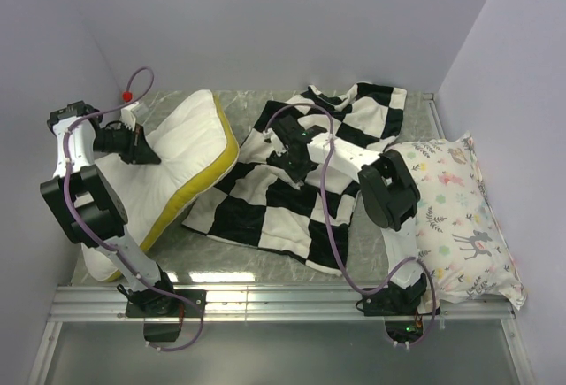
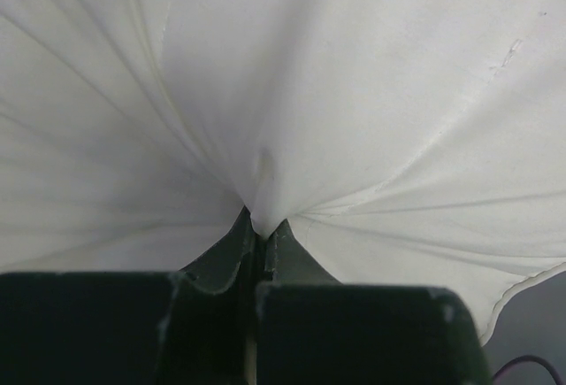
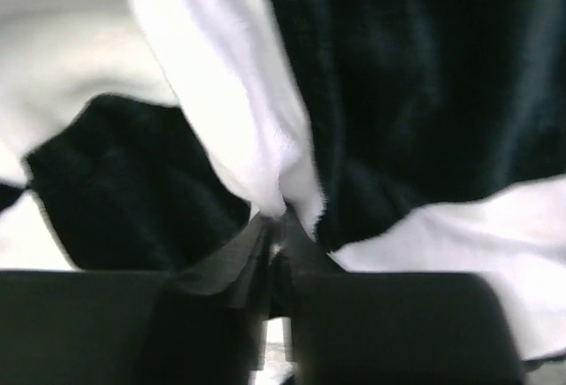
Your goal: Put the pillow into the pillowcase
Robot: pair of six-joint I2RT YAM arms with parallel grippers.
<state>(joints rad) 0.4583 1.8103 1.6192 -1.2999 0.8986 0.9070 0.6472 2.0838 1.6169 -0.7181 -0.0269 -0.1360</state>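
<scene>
The white pillow (image 1: 181, 159) with its yellow band lies at the left, its far end lifted. My left gripper (image 1: 143, 148) is shut on a pinch of its white cover (image 2: 263, 192), which fans out in creases from the fingertips. The black and white checkered pillowcase (image 1: 292, 186) is spread rumpled across the middle of the table. My right gripper (image 1: 285, 140) sits over its upper middle, shut on a fold of white and black fabric (image 3: 281, 186) bunched between the fingers (image 3: 240, 257).
A deer-and-plant-print pillow (image 1: 455, 217) lies at the right by the wall. Grey walls close in the left, back and right. A metal rail (image 1: 283, 301) runs along the near edge by the arm bases. The pillow's yellow edge touches the pillowcase's left side.
</scene>
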